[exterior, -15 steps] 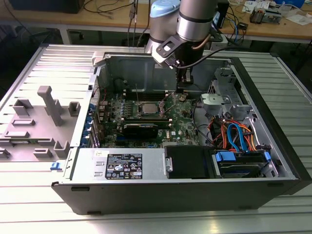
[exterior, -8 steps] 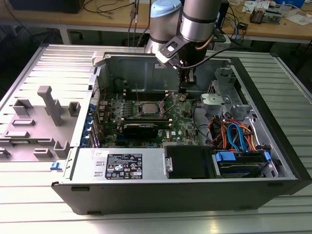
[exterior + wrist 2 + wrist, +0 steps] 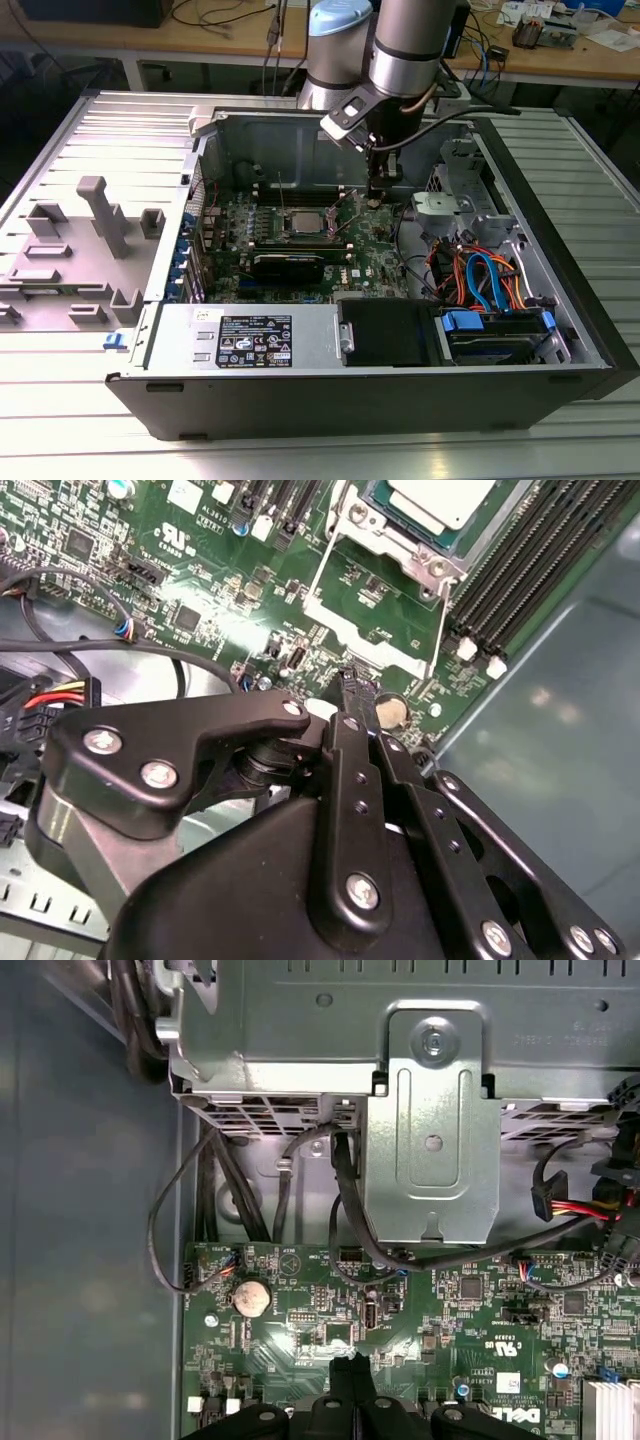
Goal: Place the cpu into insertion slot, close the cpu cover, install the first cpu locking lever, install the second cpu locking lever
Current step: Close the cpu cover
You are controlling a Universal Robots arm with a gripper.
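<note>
Nearest in the second wrist view, gripper (image 3: 352, 685) with fingertips pressed together, close over the green motherboard (image 3: 200, 580). Just beyond — cpu cover (image 3: 365, 632) flipped open, board visible through its window. Farthest, cpu (image 3: 440, 495) seated in the insertion slot (image 3: 410, 550), silver top up.

A black rectangular paper label (image 3: 248, 342) sits on the silver sheet-metal housing (image 3: 318, 330) in the lower middle of the exterior view. It carries white lines of print and a row of small round marks, all too fine to make out. In both wrist views the green circuit board (image 3: 200, 580) (image 3: 300, 1300) bears white printed lettering, symbols and small white stickers (image 3: 508, 1380), with DELL legible in the first wrist view.
</note>
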